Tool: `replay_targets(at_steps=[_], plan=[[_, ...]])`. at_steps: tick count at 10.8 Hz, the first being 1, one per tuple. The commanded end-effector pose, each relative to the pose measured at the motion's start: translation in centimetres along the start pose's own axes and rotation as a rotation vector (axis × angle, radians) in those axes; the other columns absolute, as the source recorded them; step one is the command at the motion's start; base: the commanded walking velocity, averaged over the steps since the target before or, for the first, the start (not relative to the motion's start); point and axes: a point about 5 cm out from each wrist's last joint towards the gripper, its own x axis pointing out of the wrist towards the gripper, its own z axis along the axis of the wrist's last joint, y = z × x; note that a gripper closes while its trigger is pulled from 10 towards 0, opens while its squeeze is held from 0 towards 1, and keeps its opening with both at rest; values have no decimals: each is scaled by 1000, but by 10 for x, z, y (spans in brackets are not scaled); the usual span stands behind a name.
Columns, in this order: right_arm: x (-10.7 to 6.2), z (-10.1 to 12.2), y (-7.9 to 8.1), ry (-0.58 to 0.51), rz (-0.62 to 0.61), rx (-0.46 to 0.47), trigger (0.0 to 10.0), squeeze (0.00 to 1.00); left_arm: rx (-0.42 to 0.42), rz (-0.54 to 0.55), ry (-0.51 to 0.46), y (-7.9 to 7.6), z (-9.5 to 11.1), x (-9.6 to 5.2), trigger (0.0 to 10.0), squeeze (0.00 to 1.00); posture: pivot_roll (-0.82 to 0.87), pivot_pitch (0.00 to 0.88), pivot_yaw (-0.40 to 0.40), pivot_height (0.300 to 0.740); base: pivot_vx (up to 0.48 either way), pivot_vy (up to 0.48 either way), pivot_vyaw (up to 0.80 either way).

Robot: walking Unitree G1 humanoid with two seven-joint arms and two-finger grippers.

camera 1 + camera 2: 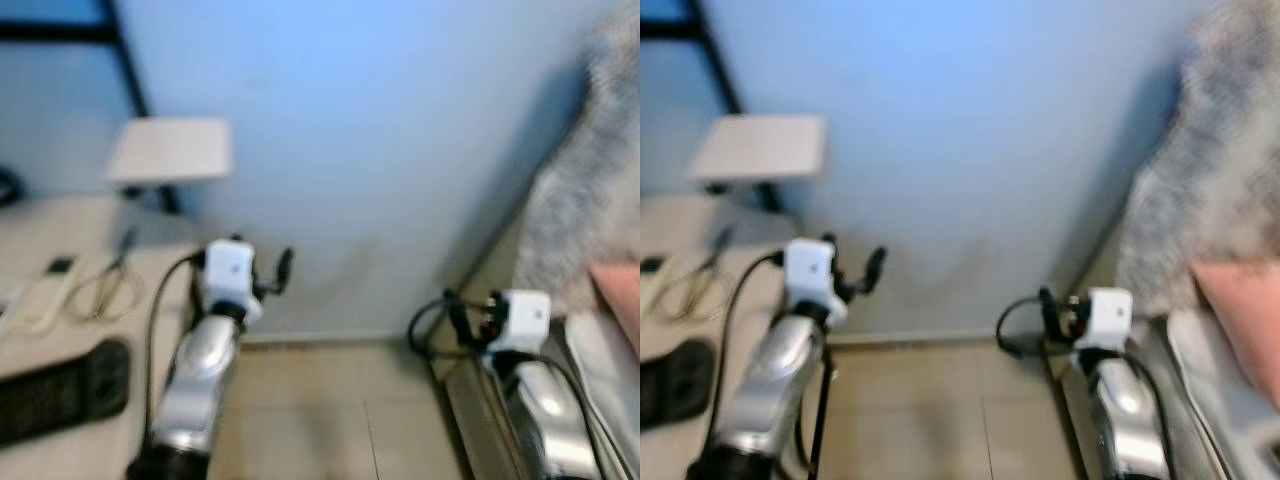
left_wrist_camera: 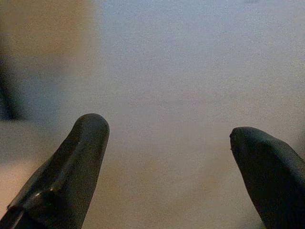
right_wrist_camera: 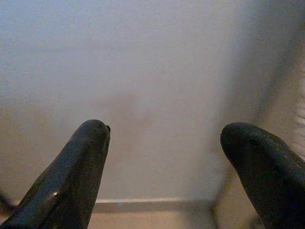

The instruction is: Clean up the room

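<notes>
Both head views are blurred. My left gripper (image 2: pixel 167 131) is held up in front of a pale blue wall (image 1: pixel 380 150), open, with nothing between its fingers. It hangs beside the right edge of a beige desk (image 1: pixel 60 400). My right gripper (image 3: pixel 164 131) is also open and empty, pointing at the wall's foot by the bed frame (image 1: pixel 475 400). On the desk lie a white remote (image 1: pixel 40 292), a thin loop that looks like a cable or scissors (image 1: pixel 105 290) and a long black object (image 1: pixel 65 388).
A grey patterned blanket (image 1: pixel 590 190) and a pink cushion (image 1: pixel 620 295) lie on the bed at the right. A white shelf or board (image 1: pixel 170 150) juts from the wall above the desk. Tan tiled floor (image 1: pixel 330 420) runs between desk and bed.
</notes>
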Motion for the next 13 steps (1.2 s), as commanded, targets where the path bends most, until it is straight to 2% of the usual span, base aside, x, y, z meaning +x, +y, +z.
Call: replay_targets(at_steps=[1,2,4,6,7,8,13], plan=[[1,0,1,3,13,1,10000,51,5,16,7,1,-1,-2,10000,0,74,0,-67,740,0,0,644],[5,0,2,9,19,-12,10000,27,13,15,1,0,0,-2,10000,0,84,0,-74,740,0,0,0],[8,2,2,-1,22,-5,10000,47,16,19,4,0,0,-3,10000,0,89,0,-79,740,0,0,0],[10,3,0,-3,9,-6,10000,43,20,19,2,1,0,-3,10000,0,91,0,-78,740,0,0,647],[10,3,-1,4,-3,-12,10000,31,25,17,0,1,0,-3,10000,0,91,0,-78,740,0,0,0],[10,2,-2,5,-15,-4,10000,0,34,11,-3,1,1,-2,10000,0,87,0,-74,740,0,0,0],[7,1,1,-5,-24,-5,10000,0,47,-2,6,4,0,3,10000,0,70,0,-59,740,0,0,0]])
